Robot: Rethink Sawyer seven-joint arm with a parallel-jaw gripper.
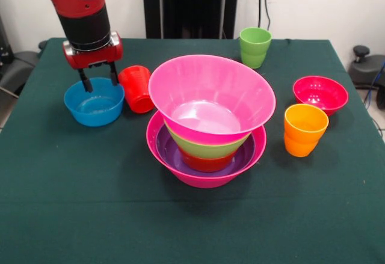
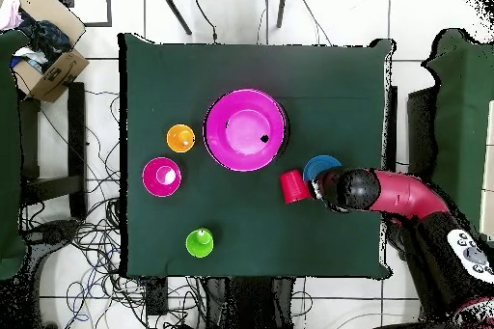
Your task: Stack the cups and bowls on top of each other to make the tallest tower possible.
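On the dark green cloth tabletop [image 1: 72,216] I see the tower [image 1: 207,125] of nested glossy plastic bowls at centre. My end effector [image 1: 97,76] hangs released over the small blue plastic bowl's [image 1: 94,103] far rim; I judge gripping that rim comes next.

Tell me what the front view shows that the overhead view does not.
Only the front view shows the layers of the tower: an orange-red bowl, a lime green bowl and a tilted hot pink plastic bowl nested in the purple and pink base, and the hand with open fingers at the blue bowl's far rim. Only the overhead view shows a cardboard box on the floor. Both show the small blue plastic bowl and the red cup.
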